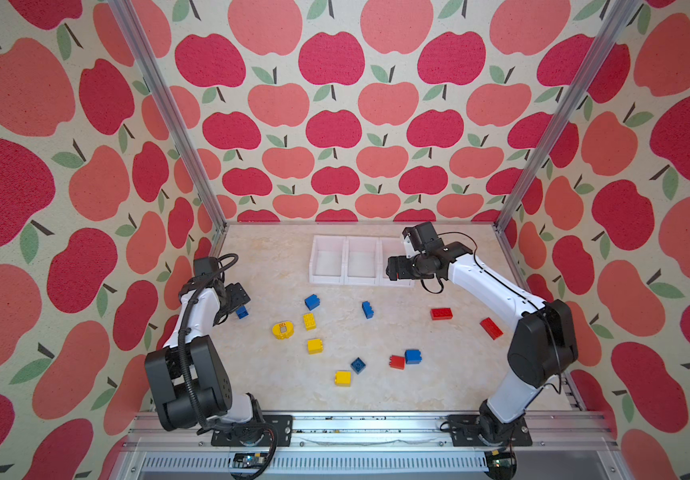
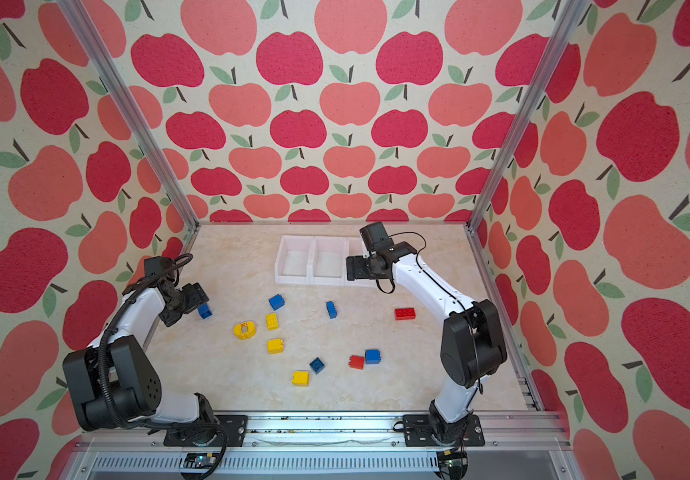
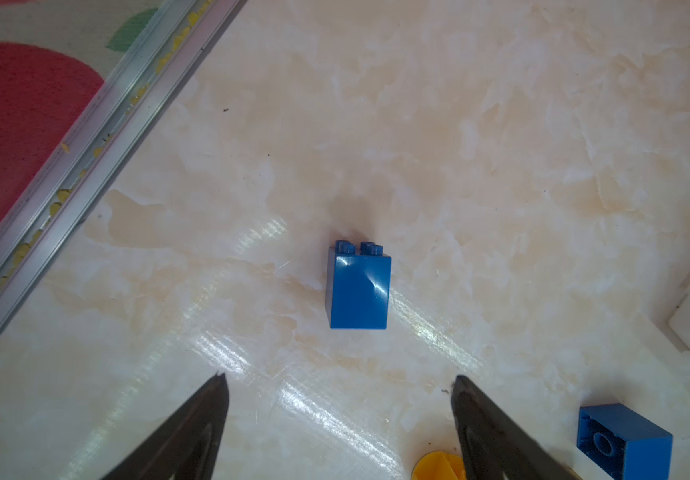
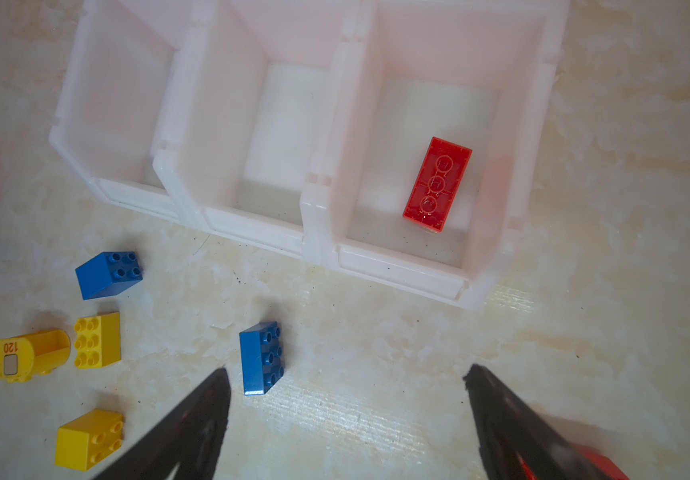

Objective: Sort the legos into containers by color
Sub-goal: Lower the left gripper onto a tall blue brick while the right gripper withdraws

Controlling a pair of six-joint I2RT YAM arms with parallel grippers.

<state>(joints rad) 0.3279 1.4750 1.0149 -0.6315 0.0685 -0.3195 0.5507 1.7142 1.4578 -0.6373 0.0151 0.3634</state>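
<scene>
- One red brick (image 4: 437, 184) lies underside up in the right-hand bin of your three joined white bins (image 1: 345, 259), at the far middle of the table (image 1: 439, 386).
- Your right gripper (image 4: 345, 372) hangs at that bin's near side, jaws wide apart and empty.
- Your left gripper (image 3: 339, 378), jaws spread and holding nothing, hovers just short of a blue brick (image 3: 358, 291) near the table's left edge.
- Loose bricks (image 1: 314, 345) in blue, yellow and red dot the table nearer than the bins.
</scene>
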